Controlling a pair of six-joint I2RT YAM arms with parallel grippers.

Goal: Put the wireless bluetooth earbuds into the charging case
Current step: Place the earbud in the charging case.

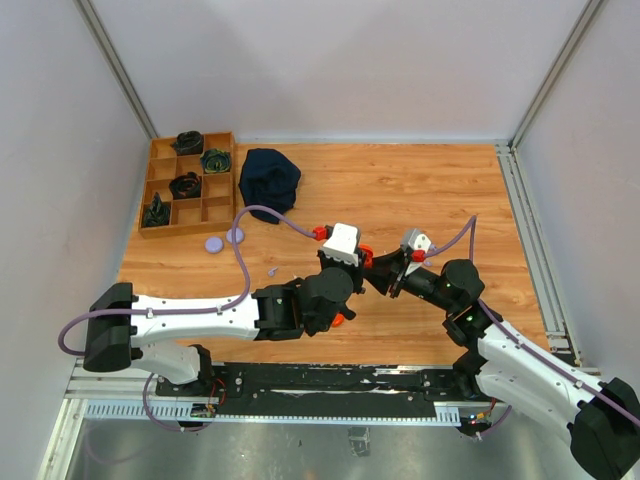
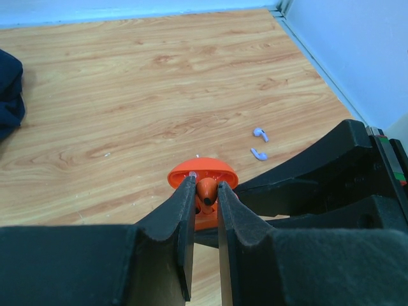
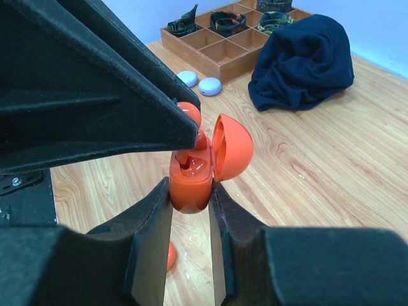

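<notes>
From above, a wooden tray (image 1: 222, 186) with square compartments lies at the far left. Four of its compartments each hold a dark coiled thing, too small to make out. A crumpled dark blue cloth (image 1: 269, 177) lies just beside the tray, and two flat, round lavender discs (image 1: 213, 243) lie near it on the wood-grain table (image 1: 420, 190). A tiny lavender bit (image 1: 271, 271) lies apart from the discs. The left arm (image 1: 200, 310) and right arm (image 1: 520, 360) meet mid-table, and their bodies hide the fingertips.

In the left wrist view, the left gripper (image 2: 205, 185) has its black fingers pressed together on a smooth orange earbud (image 2: 207, 191). The earbud's lower part is hidden between the fingers. Directly beyond the tips is the rounded orange charging case (image 2: 203, 173), partly covered. Two small lavender earbuds (image 2: 260, 134) lie on the table, ahead and to the right of the fingers. The other arm's black finger crosses in from the right.

In the right wrist view, the right gripper (image 3: 190, 191) clamps the glossy case body by its sides. The domed lid (image 3: 233, 150) stands open to the right of the tips. The orange earbud sits at the case's open top, touching it, and the left gripper's black finger covers much of it. Whether it is seated I cannot tell. An orange shape below the fingers is cut off.
</notes>
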